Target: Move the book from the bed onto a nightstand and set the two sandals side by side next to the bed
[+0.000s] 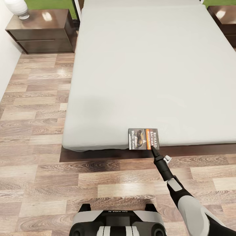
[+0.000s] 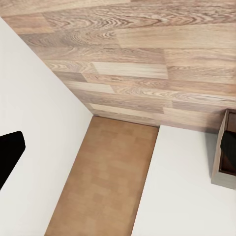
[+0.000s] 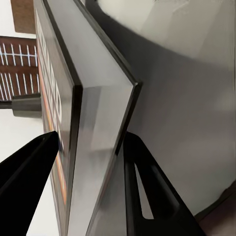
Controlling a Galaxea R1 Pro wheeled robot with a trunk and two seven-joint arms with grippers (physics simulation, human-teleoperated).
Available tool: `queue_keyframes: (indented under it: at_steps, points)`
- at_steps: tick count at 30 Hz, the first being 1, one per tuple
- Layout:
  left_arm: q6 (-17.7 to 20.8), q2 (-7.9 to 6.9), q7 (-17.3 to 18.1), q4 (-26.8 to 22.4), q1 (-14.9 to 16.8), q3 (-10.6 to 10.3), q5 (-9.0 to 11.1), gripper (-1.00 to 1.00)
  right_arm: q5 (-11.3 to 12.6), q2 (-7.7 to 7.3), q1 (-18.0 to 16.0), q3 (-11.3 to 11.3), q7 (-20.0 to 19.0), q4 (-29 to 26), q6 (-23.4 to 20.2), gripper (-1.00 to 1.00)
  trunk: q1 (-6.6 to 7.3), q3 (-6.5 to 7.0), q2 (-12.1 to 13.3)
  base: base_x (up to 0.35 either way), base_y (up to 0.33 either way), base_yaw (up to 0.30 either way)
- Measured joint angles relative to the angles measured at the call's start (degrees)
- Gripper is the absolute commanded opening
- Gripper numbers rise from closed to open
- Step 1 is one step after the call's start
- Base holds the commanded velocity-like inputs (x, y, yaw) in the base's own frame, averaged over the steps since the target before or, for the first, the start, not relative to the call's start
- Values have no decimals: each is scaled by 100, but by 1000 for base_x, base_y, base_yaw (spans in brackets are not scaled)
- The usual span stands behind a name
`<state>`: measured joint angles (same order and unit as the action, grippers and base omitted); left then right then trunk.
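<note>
Book (image 1: 143,139) on bed's (image 1: 147,65) near edge

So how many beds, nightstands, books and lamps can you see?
Beds: 1, the bed
Nightstands: 2, the left nightstand and the right nightstand
Books: 1, the book, with the right gripper at its edge
Lamps: 1, a white lamp, only partly in view
Total: 5
</note>
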<state>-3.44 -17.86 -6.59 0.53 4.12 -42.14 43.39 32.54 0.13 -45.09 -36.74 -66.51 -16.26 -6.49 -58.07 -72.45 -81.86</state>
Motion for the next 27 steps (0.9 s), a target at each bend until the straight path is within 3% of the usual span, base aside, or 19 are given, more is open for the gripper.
queue_keyframes:
  at_steps: [5, 27]
  points:
    - [0, 0, -38, 2, 0, 0, 0, 100, -16, -20, 1, -7, 2, -4, -2, -100, 0, 0, 0, -34, 0, 0]
    - [9, 0, -88, 3, 0, 0, -1, 100, -16, -56, 2, -10, 8, -4, -3, -100, 483, 394, 881, -4, 0, 0]
